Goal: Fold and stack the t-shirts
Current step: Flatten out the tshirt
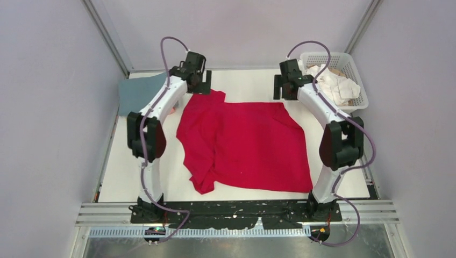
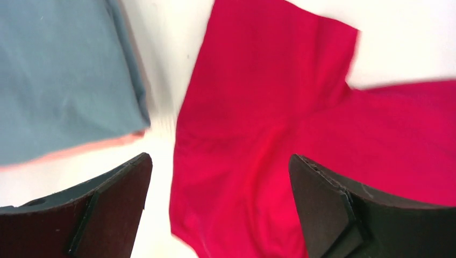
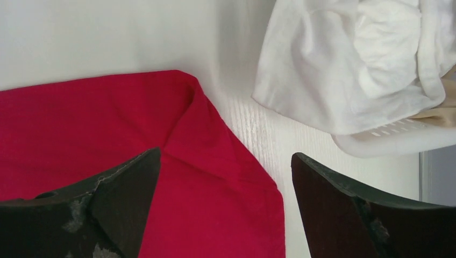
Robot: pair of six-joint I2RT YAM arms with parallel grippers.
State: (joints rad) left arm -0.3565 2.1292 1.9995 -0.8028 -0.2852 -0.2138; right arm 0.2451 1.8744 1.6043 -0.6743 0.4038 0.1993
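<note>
A bright red t-shirt [image 1: 244, 142] lies spread on the white table, its left side bunched and partly folded over. My left gripper [image 1: 198, 80] is open and empty above the shirt's far left corner; the red cloth [image 2: 258, 134] shows between its fingers [image 2: 115, 199]. My right gripper [image 1: 285, 86] is open and empty above the shirt's far right corner [image 3: 215, 177]. A folded blue-grey t-shirt [image 1: 137, 91] lies at the far left on a salmon pink one, whose edge [image 2: 80, 150] shows beneath it. White shirts [image 1: 336, 86] sit crumpled in the basket.
A white plastic lattice basket [image 1: 355, 72] stands at the far right corner, its rim [image 3: 387, 142] close to my right gripper. Grey walls enclose the table on three sides. The arm bases sit on the metal rail at the near edge.
</note>
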